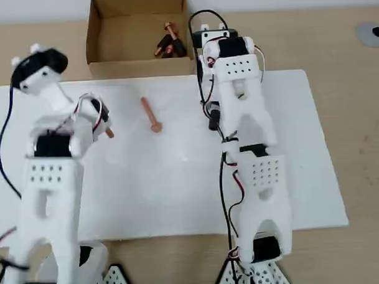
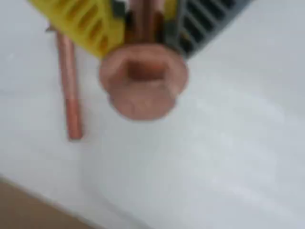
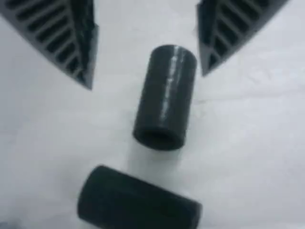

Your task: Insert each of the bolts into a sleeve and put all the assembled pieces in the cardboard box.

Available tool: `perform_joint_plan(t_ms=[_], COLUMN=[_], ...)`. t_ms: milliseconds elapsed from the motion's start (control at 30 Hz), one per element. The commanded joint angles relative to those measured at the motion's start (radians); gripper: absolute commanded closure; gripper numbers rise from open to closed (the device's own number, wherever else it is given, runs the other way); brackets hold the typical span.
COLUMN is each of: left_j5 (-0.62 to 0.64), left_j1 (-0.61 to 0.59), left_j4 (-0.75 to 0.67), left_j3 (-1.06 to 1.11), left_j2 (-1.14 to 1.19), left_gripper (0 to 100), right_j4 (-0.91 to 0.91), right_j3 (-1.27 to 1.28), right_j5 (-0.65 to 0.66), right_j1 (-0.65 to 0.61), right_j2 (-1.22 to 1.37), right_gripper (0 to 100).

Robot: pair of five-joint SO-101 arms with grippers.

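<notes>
- Right gripper [image 3: 147,76] fingers apart, straddling a lying sleeve [image 3: 164,100]; its long axis runs along the gap between them.
- Left gripper [image 2: 147,38] fingers clamped on a bolt [image 2: 143,88], centre-left in the high view.

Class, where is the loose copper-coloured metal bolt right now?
High view: the loose bolt lies on the white mat, right of the left gripper, just short of the brown cardboard box.
</notes>
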Motion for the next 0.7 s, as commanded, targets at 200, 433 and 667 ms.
perform_joint_plan(t_ms=[200,433,667], left_j5=[-0.009,-0.009,-0.009], left_j1=[0.009,0.009,0.009], left_j4=[-0.187,-0.184,-0.181], left_j3=[0.196,0.198,0.196], left_j2=[-0.16,-0.168,-0.168], left_gripper=[100,100,100], right_j4=[0.012,0.005,0.002], right_j3=[-0.002,-0.001,-0.007], right_j5=[-0.091,-0.158,-0.172], right_j1=[0.007,0.004,-0.016], right_j2=[0.074,0.079,0.16], right_gripper=[81.8,81.8,81.8])
